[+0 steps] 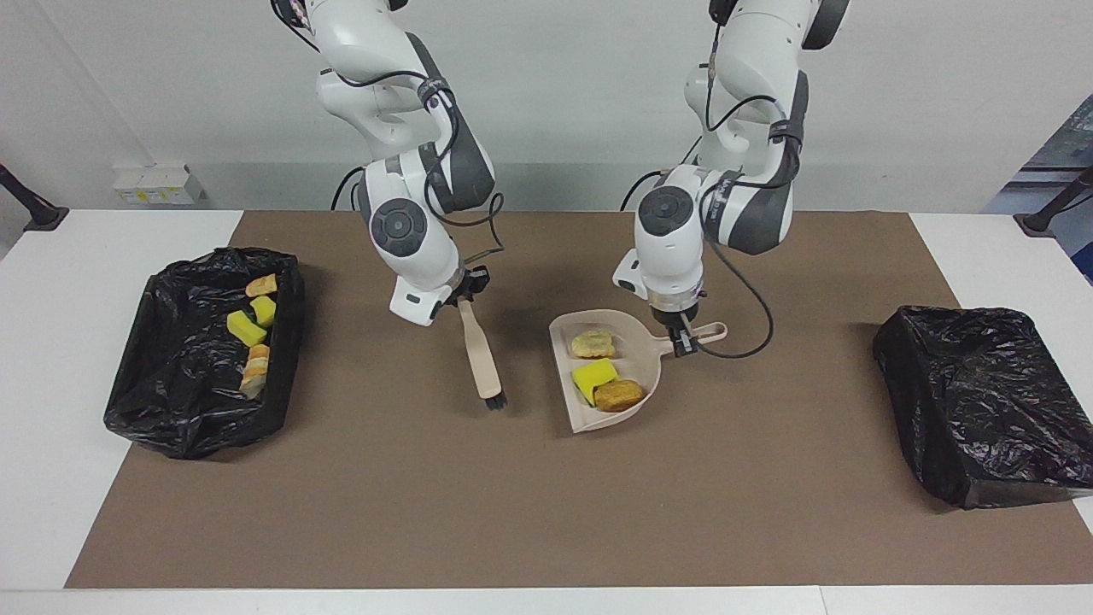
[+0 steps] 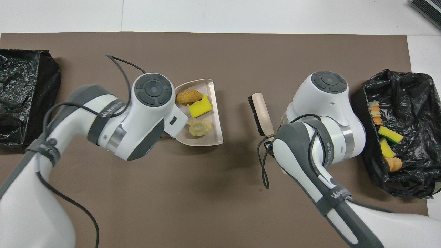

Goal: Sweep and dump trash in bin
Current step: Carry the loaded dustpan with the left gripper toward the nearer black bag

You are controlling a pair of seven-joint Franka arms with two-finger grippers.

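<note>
Only legible writing: a logo band on each forearm, reading roughly "WANJEED"; exact spelling uncertain. Left hand is clamped on the handle of the beige plastic dustpan, held over the brown mat mid-desk. In the pan: a yellow sponge chunk, a tan-orange bread-like piece and a paler crusty piece, all inside the pan's raised rim. Right hand is clamped on the handle of the beige brush with black bristles, bristles hanging down over the mat, apart from the pan. The remaining trash pieces lie in the open black-lined bin at the right arm's end. A second black-bagged bin sits at the left arm's end. Bare mat lies between pan and each bin, and along the mat edge farthest from the robots.
</note>
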